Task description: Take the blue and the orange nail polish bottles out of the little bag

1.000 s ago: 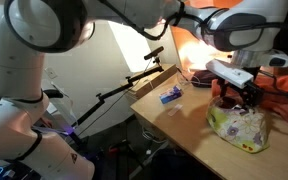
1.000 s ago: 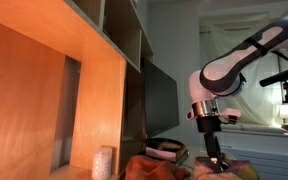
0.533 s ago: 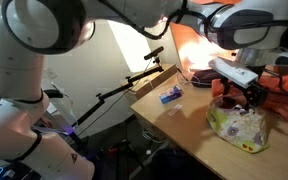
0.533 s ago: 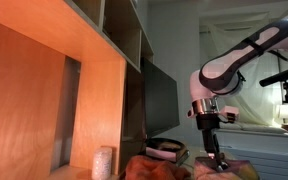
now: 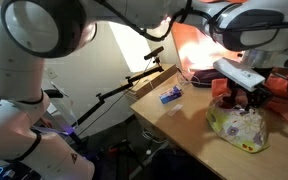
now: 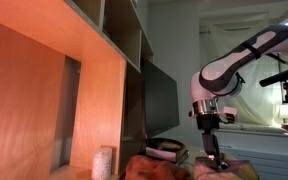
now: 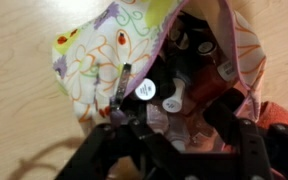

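The little bag (image 7: 104, 55), pale cloth with a colourful print, lies open on the wooden table, and several small bottles with round caps (image 7: 146, 90) show in its dark mouth. I can see a red bottle and pale pink ones. My gripper (image 7: 181, 125) is closing just above the bag's mouth, one dark finger (image 7: 134, 132) on each side of the bottles. In an exterior view the gripper (image 5: 249, 100) hangs over the bag (image 5: 236, 127). A small blue object (image 5: 171, 95) lies on the table, apart from the bag. The other exterior view shows the gripper (image 6: 213, 160) pointing down.
Orange-red cloth (image 5: 284, 95) lies behind the bag. A tripod arm (image 5: 134, 78) reaches toward the table's far edge (image 5: 154, 75). A wooden shelf unit (image 6: 74, 70) and a dark monitor (image 6: 159, 100) stand beside the work area.
The gripper has shifted slightly sideways over the bag and begun to close. The bag and the blue object have not moved.
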Controlling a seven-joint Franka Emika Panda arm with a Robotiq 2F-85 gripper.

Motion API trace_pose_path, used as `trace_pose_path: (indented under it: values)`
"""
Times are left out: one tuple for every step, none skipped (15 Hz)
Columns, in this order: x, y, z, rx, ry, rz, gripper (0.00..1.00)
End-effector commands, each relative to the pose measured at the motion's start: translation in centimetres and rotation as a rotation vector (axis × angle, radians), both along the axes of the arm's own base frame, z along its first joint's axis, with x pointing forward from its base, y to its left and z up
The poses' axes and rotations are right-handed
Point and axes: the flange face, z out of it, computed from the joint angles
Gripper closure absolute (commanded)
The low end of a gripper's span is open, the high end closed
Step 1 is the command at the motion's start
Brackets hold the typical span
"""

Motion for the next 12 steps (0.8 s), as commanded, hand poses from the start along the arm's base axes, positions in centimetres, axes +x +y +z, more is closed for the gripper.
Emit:
trace_pose_path:
  values:
    - [0.51, 0.59, -0.06, -0.015, 0.032, -0.001, 0.45]
    - [0.51, 0.72, -0.17, -0.019, 0.036, 0.002, 0.51]
    - [0.49, 0.86, -0.25, -0.021, 0.041, 0.004, 0.32]
    - [0.50, 0.95, -0.30, -0.021, 0.045, 0.008, 0.19]
    - [0.51, 1.04, -0.34, -0.022, 0.048, 0.010, 0.18]
    - [0.52, 1.10, -0.37, -0.022, 0.054, 0.012, 0.23]
    - [0.52, 1.17, -0.39, -0.021, 0.060, 0.017, 0.49]
    - [0.53, 1.24, -0.41, -0.028, 0.065, 0.018, 0.48]
    - [0.56, 1.29, -0.38, -0.028, 0.067, 0.022, 0.52]
    - [0.59, 1.37, -0.30, -0.034, 0.068, 0.025, 0.59]
    - [0.60, 1.41, -0.26, -0.038, 0.070, 0.027, 0.67]
    - [0.61, 1.48, -0.18, -0.039, 0.070, 0.031, 0.76]
